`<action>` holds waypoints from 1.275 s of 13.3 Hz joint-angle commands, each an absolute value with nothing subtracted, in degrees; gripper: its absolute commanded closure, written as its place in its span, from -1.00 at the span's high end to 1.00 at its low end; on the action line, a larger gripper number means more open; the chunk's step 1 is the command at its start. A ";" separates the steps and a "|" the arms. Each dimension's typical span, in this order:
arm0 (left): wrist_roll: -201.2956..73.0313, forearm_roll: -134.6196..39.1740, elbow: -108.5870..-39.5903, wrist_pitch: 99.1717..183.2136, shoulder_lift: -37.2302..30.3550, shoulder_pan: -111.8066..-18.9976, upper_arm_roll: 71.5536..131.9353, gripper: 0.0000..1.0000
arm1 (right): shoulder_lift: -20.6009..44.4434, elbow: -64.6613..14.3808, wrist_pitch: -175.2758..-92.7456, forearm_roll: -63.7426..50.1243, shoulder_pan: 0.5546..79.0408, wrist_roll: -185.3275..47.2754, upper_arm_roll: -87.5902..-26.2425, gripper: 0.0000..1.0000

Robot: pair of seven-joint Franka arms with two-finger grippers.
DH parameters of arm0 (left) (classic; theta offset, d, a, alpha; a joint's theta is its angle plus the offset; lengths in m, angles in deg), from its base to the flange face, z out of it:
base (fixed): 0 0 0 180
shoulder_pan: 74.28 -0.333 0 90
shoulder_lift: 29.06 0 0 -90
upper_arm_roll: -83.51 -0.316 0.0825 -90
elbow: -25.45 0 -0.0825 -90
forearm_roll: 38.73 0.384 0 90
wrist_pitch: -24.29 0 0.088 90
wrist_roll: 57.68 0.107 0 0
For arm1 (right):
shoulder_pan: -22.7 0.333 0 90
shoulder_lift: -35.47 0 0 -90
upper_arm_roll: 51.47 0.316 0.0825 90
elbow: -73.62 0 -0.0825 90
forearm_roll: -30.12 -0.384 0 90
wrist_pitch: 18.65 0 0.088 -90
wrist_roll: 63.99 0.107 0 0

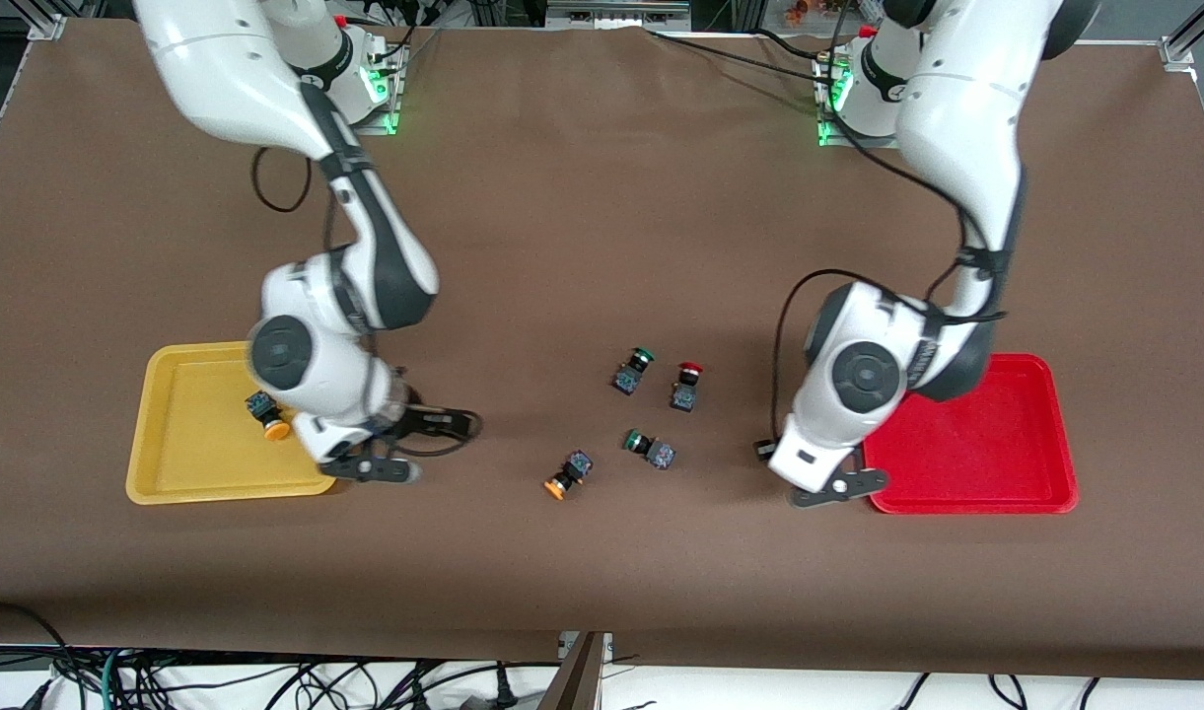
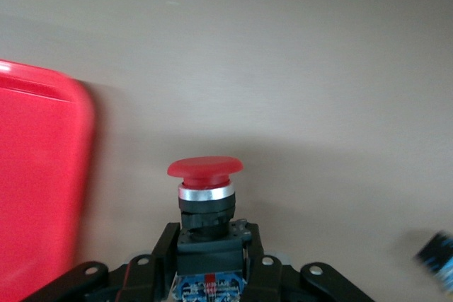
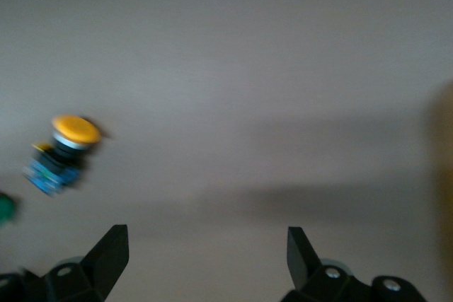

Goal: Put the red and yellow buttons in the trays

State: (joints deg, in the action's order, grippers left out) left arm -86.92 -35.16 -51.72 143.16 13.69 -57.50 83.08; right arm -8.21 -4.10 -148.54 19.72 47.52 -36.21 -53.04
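Your left gripper (image 2: pixel 211 263) pinches a red button (image 2: pixel 205 196) beside the red tray (image 1: pixel 971 434); carry it over. Right gripper (image 3: pixel 205 252), spread, moves away from the yellow tray (image 1: pixel 182 434).

Brown table cover (image 1: pixel 602 247): matt, cloth-like, faintly creased; on it the shallow red plastic tray (image 1: pixel 996 483) has a glossy, smooth rim, and the shallow yellow plastic tray (image 1: pixel 182 434) at the right arm's end of the cover looks smooth with a duller sheen. Red-capped push-button switch (image 2: pixel 205 199) beside the red tray: smooth satin plastic cap, bright metallic collar ring, matt black plastic body. White arm shells (image 1: pixel 966 108) over the cover look glossy hard plastic with dark matt joints.
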 commanded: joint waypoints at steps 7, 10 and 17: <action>-54.28 -34.51 -56.73 133.71 13.12 -73.21 84.47 -0.68 | -27.89 12.35 -170.78 18.44 53.37 -20.84 -51.99 0.97; -54.08 -34.60 -59.35 135.90 13.30 -72.96 84.65 -0.67 | -30.00 13.33 -172.72 18.44 53.46 -20.05 -50.94 0.95; -54.34 -36.80 -63.32 139.34 13.57 -72.61 85.35 1.00 | -30.36 13.24 -172.82 18.44 54.08 -21.28 -50.85 -1.00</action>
